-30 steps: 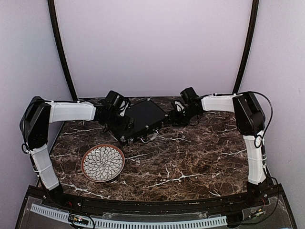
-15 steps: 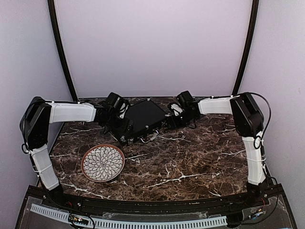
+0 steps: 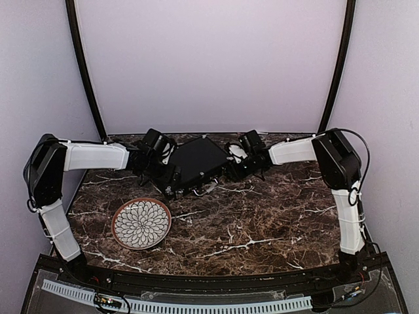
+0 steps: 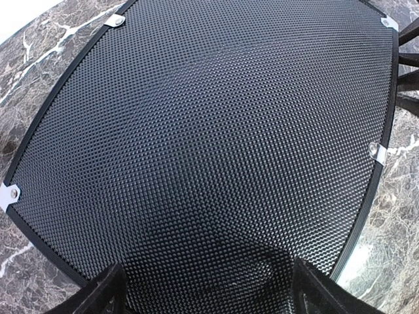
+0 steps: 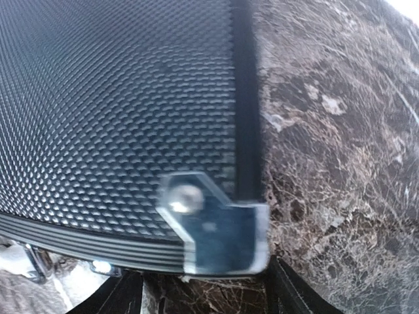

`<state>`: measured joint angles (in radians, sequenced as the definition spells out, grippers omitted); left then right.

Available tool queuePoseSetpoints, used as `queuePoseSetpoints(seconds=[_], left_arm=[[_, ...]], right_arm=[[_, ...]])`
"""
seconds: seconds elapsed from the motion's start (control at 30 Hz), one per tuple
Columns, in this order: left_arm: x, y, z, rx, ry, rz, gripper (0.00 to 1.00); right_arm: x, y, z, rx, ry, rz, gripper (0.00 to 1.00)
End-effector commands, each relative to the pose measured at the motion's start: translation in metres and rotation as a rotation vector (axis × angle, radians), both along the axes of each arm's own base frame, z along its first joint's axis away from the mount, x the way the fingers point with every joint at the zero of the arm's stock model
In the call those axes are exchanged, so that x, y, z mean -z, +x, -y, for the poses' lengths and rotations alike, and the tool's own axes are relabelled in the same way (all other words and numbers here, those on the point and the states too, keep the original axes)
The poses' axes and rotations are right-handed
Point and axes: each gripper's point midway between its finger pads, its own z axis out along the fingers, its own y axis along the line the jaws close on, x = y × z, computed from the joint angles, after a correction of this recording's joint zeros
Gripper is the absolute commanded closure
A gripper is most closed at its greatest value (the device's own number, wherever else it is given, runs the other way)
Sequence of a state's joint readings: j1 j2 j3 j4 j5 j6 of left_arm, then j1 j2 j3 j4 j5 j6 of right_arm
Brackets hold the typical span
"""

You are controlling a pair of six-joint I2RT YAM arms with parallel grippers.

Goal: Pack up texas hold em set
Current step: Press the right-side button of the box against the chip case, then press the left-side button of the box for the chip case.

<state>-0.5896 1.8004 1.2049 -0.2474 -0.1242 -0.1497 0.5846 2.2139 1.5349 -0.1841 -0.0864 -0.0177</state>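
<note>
The black briefcase (image 3: 196,160) lies shut at the back middle of the table, with silver corners and latches (image 3: 208,186) on its near edge. Its dimpled lid (image 4: 209,131) fills the left wrist view. My left gripper (image 3: 169,175) hovers over the case's left end, with its fingers (image 4: 108,294) spread wide above the lid. My right gripper (image 3: 236,167) is at the case's right end, open, with its fingers (image 5: 288,294) on either side of a silver corner (image 5: 219,226). Chips, cards, dice and buttons are out of view.
A round white-patterned plate with a brown rim (image 3: 141,223) sits at the front left of the marble table (image 3: 262,222). The back wall stands just behind the case, and dark curved posts rise at both back corners.
My right gripper has lowered and turned at the case's right corner. The left arm has shifted slightly left. The case has not moved.
</note>
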Motion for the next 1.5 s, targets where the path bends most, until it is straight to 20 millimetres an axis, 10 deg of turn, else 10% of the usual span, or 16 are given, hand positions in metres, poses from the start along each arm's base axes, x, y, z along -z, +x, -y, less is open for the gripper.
queuePoseSetpoints(seconds=[0.0, 0.53, 1.0, 1.47], left_arm=[[0.013, -0.021, -0.009, 0.024, 0.040, -0.055, 0.14], [0.030, -0.040, -0.016, 0.024, 0.049, -0.104, 0.19], [-0.044, -0.047, 0.003, 0.066, -0.087, 0.089, 0.05], [-0.011, -0.066, 0.011, 0.097, 0.061, 0.044, 0.08]], right_arm=[[0.002, -0.001, -0.010, -0.053, -0.099, 0.150, 0.34], [0.006, 0.005, -0.016, -0.074, -0.140, 0.269, 0.34], [-0.031, -0.046, 0.020, 0.012, -0.083, 0.180, 0.13], [-0.051, -0.055, 0.030, 0.057, -0.071, 0.121, 0.13]])
